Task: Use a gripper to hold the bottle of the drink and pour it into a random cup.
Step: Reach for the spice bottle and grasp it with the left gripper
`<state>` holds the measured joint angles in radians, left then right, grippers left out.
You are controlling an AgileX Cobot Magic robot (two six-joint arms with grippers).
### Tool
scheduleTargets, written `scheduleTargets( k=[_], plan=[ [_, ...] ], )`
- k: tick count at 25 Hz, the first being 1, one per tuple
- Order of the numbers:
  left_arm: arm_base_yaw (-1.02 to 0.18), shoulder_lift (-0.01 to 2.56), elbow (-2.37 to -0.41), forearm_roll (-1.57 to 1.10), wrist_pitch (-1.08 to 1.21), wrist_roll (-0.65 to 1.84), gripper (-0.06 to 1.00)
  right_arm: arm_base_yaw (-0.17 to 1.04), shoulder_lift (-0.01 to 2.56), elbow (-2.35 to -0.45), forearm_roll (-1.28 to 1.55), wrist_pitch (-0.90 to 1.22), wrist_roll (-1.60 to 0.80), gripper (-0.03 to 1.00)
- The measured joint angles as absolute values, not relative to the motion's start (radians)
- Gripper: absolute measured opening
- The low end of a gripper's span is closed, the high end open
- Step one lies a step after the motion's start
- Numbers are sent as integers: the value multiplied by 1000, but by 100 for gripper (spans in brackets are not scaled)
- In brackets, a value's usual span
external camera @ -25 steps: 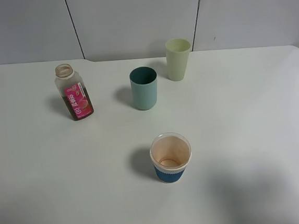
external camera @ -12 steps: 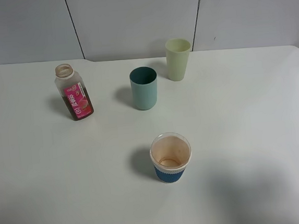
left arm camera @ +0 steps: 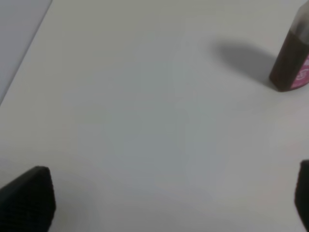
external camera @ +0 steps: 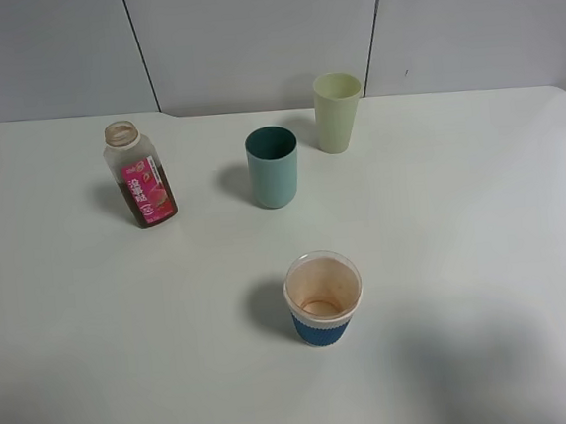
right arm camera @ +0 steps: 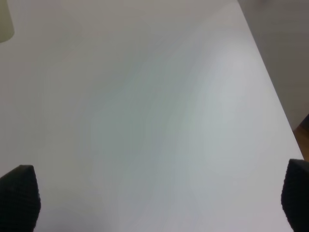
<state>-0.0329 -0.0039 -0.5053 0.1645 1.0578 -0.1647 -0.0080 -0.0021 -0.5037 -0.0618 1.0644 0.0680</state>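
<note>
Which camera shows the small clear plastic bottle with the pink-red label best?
The exterior high view. There the small clear plastic bottle with the pink-red label stands whole: open neck, label, brown drink. The left wrist view catches only its lower part at the picture's edge, blurred. The right wrist view does not show it.

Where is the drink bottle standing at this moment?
In the exterior high view, the bottle stands on the left side of the table, to the left of the teal cup; nothing touches it.
</note>
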Motion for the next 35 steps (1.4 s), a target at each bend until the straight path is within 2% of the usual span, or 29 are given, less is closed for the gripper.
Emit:
scheduleTargets(
  k=[16, 18, 24, 35],
  plan=[
    [-33, -4, -509, 178, 1052, -181, 98, -8, -2, -504, -62, 1064, 68, 100],
    [-33, -4, -520, 183, 985, -213, 98, -8, -2, -504, -62, 1064, 68, 100],
    [-33, 33, -527, 118, 562, -292, 98, -8, -2, -504, -62, 1064, 68, 100],
    [-33, 362, -528, 102, 402, -299, 98, -8, -2, -504, -62, 1064, 68, 100]
  ],
)
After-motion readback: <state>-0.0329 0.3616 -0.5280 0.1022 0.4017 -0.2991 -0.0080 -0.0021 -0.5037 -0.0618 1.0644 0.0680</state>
